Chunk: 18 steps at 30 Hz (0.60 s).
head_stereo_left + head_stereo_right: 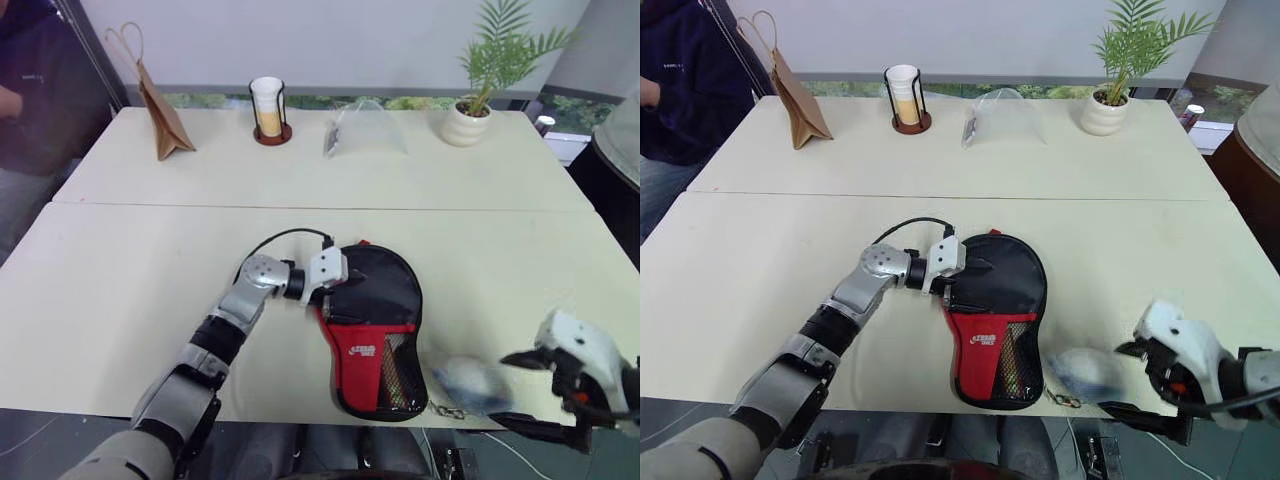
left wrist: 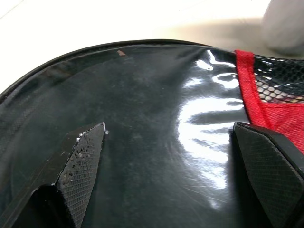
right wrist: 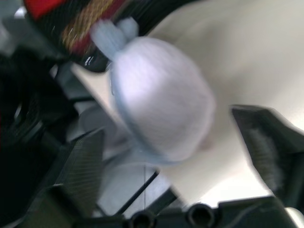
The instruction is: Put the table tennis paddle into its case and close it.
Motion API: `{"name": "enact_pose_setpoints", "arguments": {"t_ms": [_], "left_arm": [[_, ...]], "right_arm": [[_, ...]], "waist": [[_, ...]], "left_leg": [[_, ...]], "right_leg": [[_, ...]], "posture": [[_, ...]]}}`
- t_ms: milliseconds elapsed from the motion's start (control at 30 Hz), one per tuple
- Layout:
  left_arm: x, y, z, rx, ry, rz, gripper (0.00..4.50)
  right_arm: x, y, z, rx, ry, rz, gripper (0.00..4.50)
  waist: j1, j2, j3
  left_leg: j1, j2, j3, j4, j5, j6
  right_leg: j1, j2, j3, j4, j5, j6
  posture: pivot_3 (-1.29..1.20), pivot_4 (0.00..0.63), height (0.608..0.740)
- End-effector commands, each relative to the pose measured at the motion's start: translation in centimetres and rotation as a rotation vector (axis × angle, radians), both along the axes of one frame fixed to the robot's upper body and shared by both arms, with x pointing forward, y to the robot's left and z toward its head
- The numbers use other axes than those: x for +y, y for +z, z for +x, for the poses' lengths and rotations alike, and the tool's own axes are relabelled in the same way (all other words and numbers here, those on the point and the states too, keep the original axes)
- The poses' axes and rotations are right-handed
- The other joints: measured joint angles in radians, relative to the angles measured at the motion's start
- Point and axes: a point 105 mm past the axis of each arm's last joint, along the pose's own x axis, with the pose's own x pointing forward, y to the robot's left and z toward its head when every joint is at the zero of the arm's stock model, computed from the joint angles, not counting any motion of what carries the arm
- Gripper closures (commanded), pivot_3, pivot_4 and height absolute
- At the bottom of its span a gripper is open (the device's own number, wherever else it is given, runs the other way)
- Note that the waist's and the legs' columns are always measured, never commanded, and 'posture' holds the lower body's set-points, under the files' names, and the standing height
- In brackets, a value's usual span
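Observation:
The case [image 1: 375, 330] lies flat near the table's front edge, black at its round end and red with a mesh pocket toward me. My left gripper [image 1: 352, 285] is open at the case's left upper edge. In the left wrist view its two fingers [image 2: 83, 156] spread over the glossy black surface of the case [image 2: 142, 85]. The table tennis paddle is hidden from view. My right gripper [image 1: 515, 392] hangs open over the table's front edge, right of the case, fingers on either side of a grey fuzzy pouch [image 3: 161, 99] without touching it.
The grey fuzzy pouch [image 1: 472, 382] lies at the front edge, right of the case, with a small chain [image 1: 447, 410]. On the far table stand a paper bag [image 1: 163, 118], a cup in a holder [image 1: 269, 108], a clear plastic cover [image 1: 365, 125] and a potted plant [image 1: 470, 110]. A person [image 1: 40, 90] is at the back left.

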Motion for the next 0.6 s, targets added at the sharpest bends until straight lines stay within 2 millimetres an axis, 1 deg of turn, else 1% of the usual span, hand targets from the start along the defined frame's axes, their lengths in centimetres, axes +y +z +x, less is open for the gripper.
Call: {"name": "enact_pose_setpoints", "arguments": {"t_ms": [33, 100, 133, 267, 300, 333, 367, 400, 500, 567, 600], "left_arm": [[1.2, -0.8, 0.8, 0.026, 0.048, 0.046, 0.01], [1.3, 1.1, 1.4, 0.009, 0.058, -0.002, 0.01], [1.3, 1.6, 1.7, 0.006, 0.06, -0.015, 0.01], [2.0, 7.7, 2.5, -0.016, 0.061, -0.153, 0.01], [2.4, 8.9, 2.7, -0.025, 0.067, -0.173, 0.01], [2.6, 9.6, 2.9, -0.028, 0.072, -0.186, 0.01], [3.2, 11.0, 2.9, -0.026, 0.08, -0.213, 0.01], [3.6, 11.9, 2.9, -0.022, 0.084, -0.229, 0.01], [6.1, 15.4, 2.2, -0.027, 0.084, -0.27, 0.01], [7.8, 17.0, 1.4, -0.036, 0.084, -0.265, 0.01], [8.5, 17.6, 1.0, -0.036, 0.085, -0.257, 0.01]], "right_arm": [[-0.8, 2.8, 1.7, -0.081, -0.024, 0.004, 0.04], [-1.2, 4.5, 2.7, -0.127, -0.022, 0.002, 0.04], [-1.2, 4.9, 3.0, -0.138, -0.021, 0.002, 0.04], [-1.1, 7.9, 5.4, -0.253, 0.004, 0.008, 0.04], [-0.9, 8.3, 5.8, -0.271, 0.017, 0.011, 0.04], [-0.7, 8.5, 6.1, -0.281, 0.024, 0.013, 0.04], [-0.4, 8.9, 6.5, -0.297, 0.042, 0.02, 0.04], [-0.1, 9.1, 6.8, -0.307, 0.053, 0.025, 0.04], [1.0, 9.4, 7.6, -0.341, 0.111, 0.024, 0.04], [1.6, 9.6, 8.0, -0.353, 0.142, 0.037, 0.04], [1.8, 9.7, 8.3, -0.362, 0.151, 0.044, 0.04]], "waist": [[0.0, 0.0, 0.0], [0.0, 0.002, 0.001], [0.001, 0.002, 0.001], [-0.001, 0.002, 0.009], [0.0, 0.002, 0.01], [0.001, 0.002, 0.01], [0.001, 0.002, 0.01], [0.001, 0.002, 0.01], [-0.002, 0.002, 0.011], [-0.005, 0.002, 0.011], [-0.004, 0.003, 0.012]], "left_leg": [[0.0, 0.0, 0.0, 0.0, 0.0, 0.0], [-0.001, 0.0, 0.0, -0.001, 0.0, 0.0], [-0.002, 0.0, 0.0, -0.001, 0.0, 0.0], [-0.008, 0.001, 0.0, -0.001, 0.002, 0.002], [-0.01, 0.001, 0.0, 0.0, 0.002, 0.003], [-0.013, 0.001, 0.0, 0.0, 0.002, 0.003], [-0.014, 0.001, 0.0, 0.0, 0.002, 0.003], [-0.015, 0.001, 0.0, 0.001, 0.002, 0.003], [-0.017, 0.0, 0.0, 0.001, 0.002, 0.003], [-0.019, 0.0, 0.0, 0.0, 0.002, 0.002], [-0.019, 0.0, 0.0, 0.0, 0.002, 0.002]], "right_leg": [[0.0, 0.0, -0.001, 0.0, 0.0, 0.0], [-0.002, 0.0, -0.002, 0.001, 0.0, 0.0], [-0.004, 0.0, -0.003, 0.001, 0.001, -0.001], [-0.011, 0.001, -0.003, 0.002, 0.001, -0.001], [-0.013, 0.001, -0.004, 0.002, 0.001, -0.001], [-0.015, 0.001, -0.004, 0.002, 0.002, 0.0], [-0.016, 0.001, -0.004, 0.002, 0.003, 0.002], [-0.016, 0.001, -0.004, 0.002, 0.003, 0.002], [-0.019, 0.0, -0.004, 0.002, 0.004, 0.003], [-0.022, 0.001, -0.004, 0.003, 0.004, 0.003], [-0.023, 0.001, -0.004, 0.005, 0.004, 0.003]], "posture": [[0.0, 0.15, 0.734], [0.0, 0.15, 0.734], [0.0, 0.15, 0.734], [0.0, 0.15, 0.734], [0.0, 0.15, 0.734], [0.0, 0.15, 0.734], [0.0, 0.15, 0.734], [0.0, 0.15, 0.734], [0.0, 0.15, 0.734], [0.0, 0.15, 0.734], [0.0, 0.15, 0.734]]}}
